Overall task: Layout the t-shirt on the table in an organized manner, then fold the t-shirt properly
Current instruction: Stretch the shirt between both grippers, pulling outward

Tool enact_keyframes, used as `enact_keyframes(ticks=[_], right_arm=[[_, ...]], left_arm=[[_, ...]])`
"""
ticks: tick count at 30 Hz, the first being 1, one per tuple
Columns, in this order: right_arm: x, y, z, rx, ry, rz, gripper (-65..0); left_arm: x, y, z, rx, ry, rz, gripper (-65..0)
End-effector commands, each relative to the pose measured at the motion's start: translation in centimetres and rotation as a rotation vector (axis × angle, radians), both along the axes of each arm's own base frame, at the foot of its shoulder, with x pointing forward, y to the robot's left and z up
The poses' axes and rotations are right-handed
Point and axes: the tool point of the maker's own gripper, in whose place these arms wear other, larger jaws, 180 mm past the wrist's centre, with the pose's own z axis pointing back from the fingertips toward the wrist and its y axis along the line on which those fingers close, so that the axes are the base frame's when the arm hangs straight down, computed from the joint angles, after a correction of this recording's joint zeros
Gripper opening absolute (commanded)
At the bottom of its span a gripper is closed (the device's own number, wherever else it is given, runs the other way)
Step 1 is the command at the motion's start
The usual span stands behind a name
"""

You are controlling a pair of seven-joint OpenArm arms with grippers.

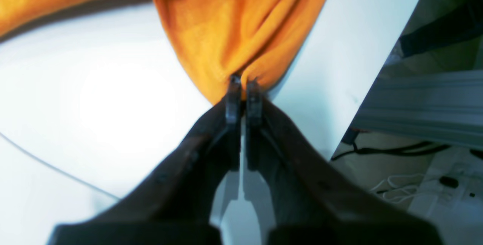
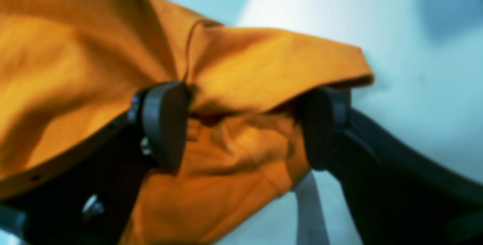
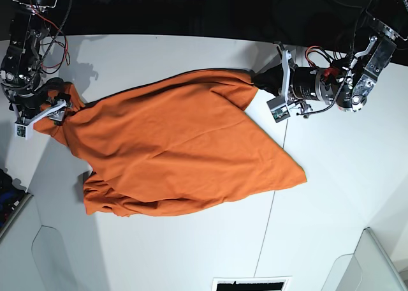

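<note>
From the overhead camera I saw the t-shirt [image 3: 182,147] spread across the middle of the table [image 3: 331,195], stretched between my two arms and loosely wrinkled, with its lower edge bunched in folds toward the near side and one corner reaching out to the right, just past the thin dark seam [image 3: 273,201] in the tabletop.

My left gripper [image 1: 243,82] was pinched tight on the shirt: in its wrist camera the two fingertips sat together with a gathered point of orange cloth caught between them, the fabric fanning away from the tips. In the overhead view that grip sat at the shirt's upper right corner, near the far edge of the table.

My right gripper [image 2: 241,124] stood with its jaws wide apart. Its wrist camera was blurred, but I could make out both pads [image 2: 166,124] spaced well apart, with orange fabric lying between them and a fold draped over the top of them. I could not tell whether either pad pressed into the cloth. Overhead, this gripper sat at the shirt's far left corner, near the table's left edge, where the cloth bunched up against it.
</note>
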Motion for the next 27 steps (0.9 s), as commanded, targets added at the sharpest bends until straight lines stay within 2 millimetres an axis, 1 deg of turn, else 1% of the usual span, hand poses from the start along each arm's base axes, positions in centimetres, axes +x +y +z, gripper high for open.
enact_keyframes(ticks=[1,6,7,9,14,16,20,24,27], right_arm=[[0.3,-0.3,1.2,-0.023,-0.022,0.016,-20.3],[0.8,0.7,4.3,-0.054,-0.075,0.056,-20.3],[0.8,0.9,4.7,-0.056,-0.075,0.061,-20.3],[0.4,1.1,4.7,-0.056,-0.063,0.071,-20.3],[-1.8,2.3,2.9,0.009,-0.025,0.102,-20.3],[-2.6,2.4,2.3,0.01,-0.012,0.11,-20.3],[-3.9,2.0,0.6,0.02,0.029,0.096,-20.3],[-4.6,1.3,-1.6,0.037,0.044,0.066,-20.5],[-5.0,1.2,-2.7,0.048,0.056,0.063,-20.5]], left_arm=[[0.8,0.1,0.9,-0.012,-0.027,-0.002,-65.0],[0.8,0.3,0.8,0.004,-0.034,-0.006,-65.0],[0.9,0.5,0.7,0.016,-0.039,-0.009,-65.0],[0.9,0.7,0.5,0.036,-0.046,-0.014,-65.0],[0.9,0.8,0.4,0.041,-0.048,-0.015,-65.0],[0.9,0.8,0.4,0.041,-0.048,-0.015,-65.0],[0.9,0.6,0.5,0.03,-0.045,-0.013,-65.0],[0.9,0.4,0.7,0.013,-0.038,-0.008,-65.0],[0.8,0.4,0.6,0.014,-0.037,-0.008,-65.0]])
